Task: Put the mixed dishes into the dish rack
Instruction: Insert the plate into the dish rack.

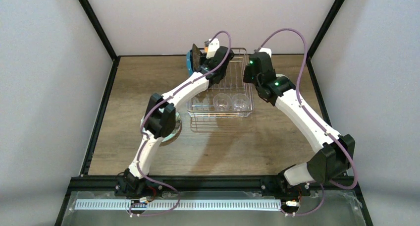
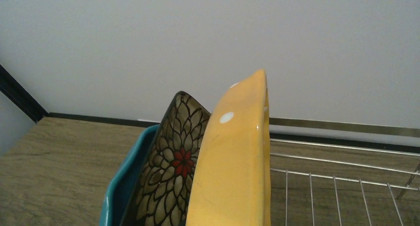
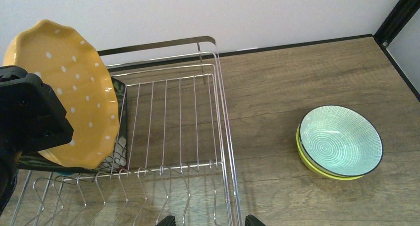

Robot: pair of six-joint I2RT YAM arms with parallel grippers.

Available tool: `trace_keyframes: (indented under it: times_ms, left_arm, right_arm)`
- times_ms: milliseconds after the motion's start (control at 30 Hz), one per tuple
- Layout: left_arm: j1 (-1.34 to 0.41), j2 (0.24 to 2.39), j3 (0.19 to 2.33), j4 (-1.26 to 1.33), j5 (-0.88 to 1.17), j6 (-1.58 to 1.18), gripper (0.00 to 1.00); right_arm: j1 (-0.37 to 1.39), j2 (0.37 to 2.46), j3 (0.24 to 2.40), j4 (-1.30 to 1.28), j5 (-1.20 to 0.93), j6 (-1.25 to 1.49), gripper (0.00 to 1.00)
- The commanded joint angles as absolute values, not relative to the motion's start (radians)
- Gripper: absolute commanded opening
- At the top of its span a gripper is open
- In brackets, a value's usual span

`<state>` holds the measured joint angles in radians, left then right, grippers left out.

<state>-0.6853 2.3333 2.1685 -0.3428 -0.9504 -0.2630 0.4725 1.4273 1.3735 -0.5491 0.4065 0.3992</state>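
Three clear glass cups (image 1: pixel 223 102) are sitting in the silver wire dish rack (image 3: pixel 163 43), our left hand (image 1: pixel 207 51) is clamping the orange white-dotted plate (image 3: pixel 74 87) there, our right hand (image 3: pixel 209 221) is hanging apart and empty, and the mint patterned bowl (image 3: pixel 341 141) is waiting on the desk (image 3: pixel 297 72).

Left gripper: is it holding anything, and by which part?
The orange plate, held upright, apparently by its rim; the contact itself is hidden from every view.
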Motion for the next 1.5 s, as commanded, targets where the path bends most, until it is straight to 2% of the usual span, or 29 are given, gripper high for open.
trace_keyframes:
  times_ms: [0,500,933,1067,1200,1367,1467]
  left_arm:
    - [-0.668,2.308,2.142,-0.215,-0.928,-0.293,0.03]
    - [-0.641,2.285,2.023,-0.116,-0.804,-0.256,0.03]
    - [-0.631,2.290,1.990,-0.128,-0.800,-0.282,0.04]
    - [-0.626,2.290,1.988,-0.146,-0.803,-0.307,0.15]
    - [-0.625,2.289,1.988,-0.165,-0.806,-0.332,0.31]
    - [-0.624,2.284,1.984,-0.184,-0.823,-0.356,0.58]
    - [-0.624,2.278,1.986,-0.193,-0.833,-0.363,0.66]
  right_arm:
    - [0.473,1.409,1.351,-0.534,0.410,0.396,0.82]
    - [0.473,1.426,1.338,-0.523,0.416,0.394,0.83]
    - [0.473,1.446,1.337,-0.518,0.419,0.399,0.83]
    - [0.473,1.445,1.336,-0.521,0.418,0.403,0.83]
    - [0.473,1.442,1.336,-0.523,0.420,0.404,0.83]
    - [0.473,1.435,1.334,-0.530,0.420,0.405,0.83]
    - [0.473,1.430,1.335,-0.535,0.419,0.406,0.83]
